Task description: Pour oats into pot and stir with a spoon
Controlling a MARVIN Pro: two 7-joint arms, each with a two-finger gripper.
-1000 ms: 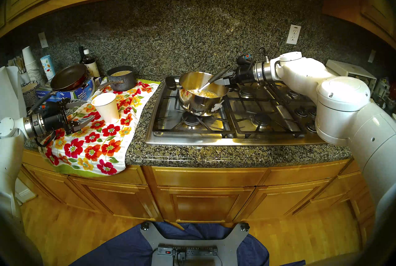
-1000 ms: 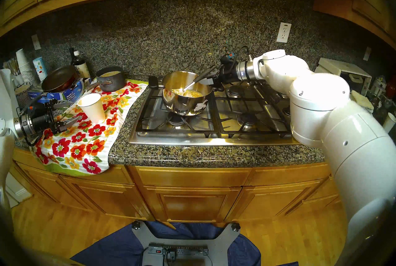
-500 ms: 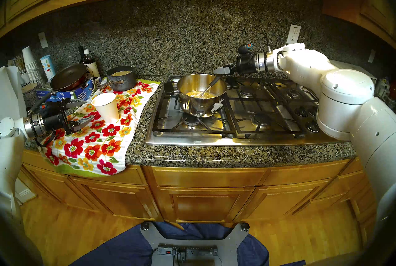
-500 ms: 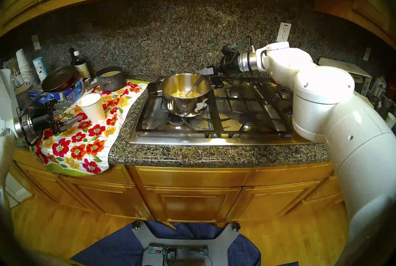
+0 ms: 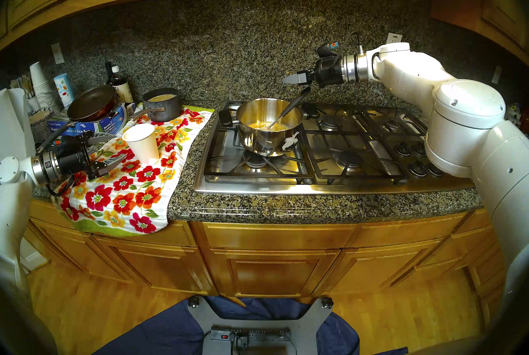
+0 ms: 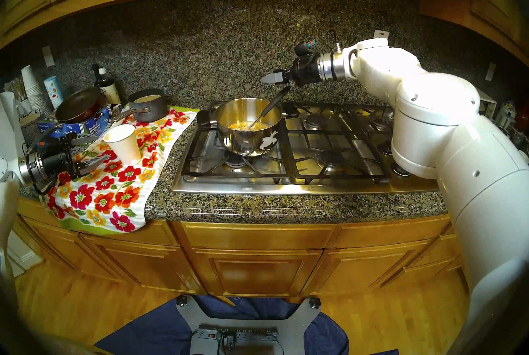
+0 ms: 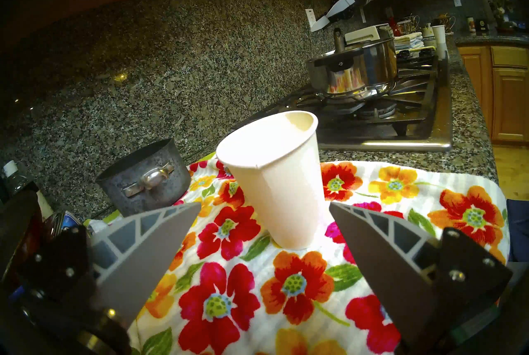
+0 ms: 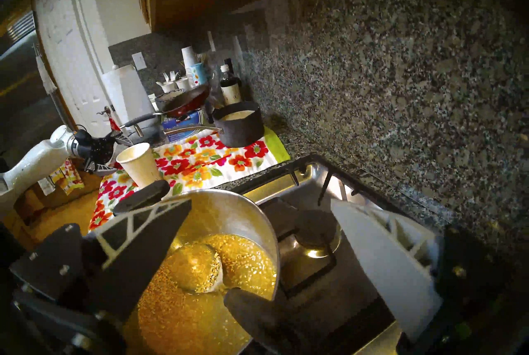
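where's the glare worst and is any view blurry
Head views: hard glare on the right arm and the stove's front edge; fisheye bends the counter. Right wrist view: soft, the oats blown to yellow. Left wrist view: sharp on the paper cup.

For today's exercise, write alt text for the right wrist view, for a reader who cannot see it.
An open right gripper hangs above a shiny steel pot of golden oats on a gas stove, a black-handled metal spoon resting inside. Behind stand a white paper cup and a dark grey saucepan on a floral towel.
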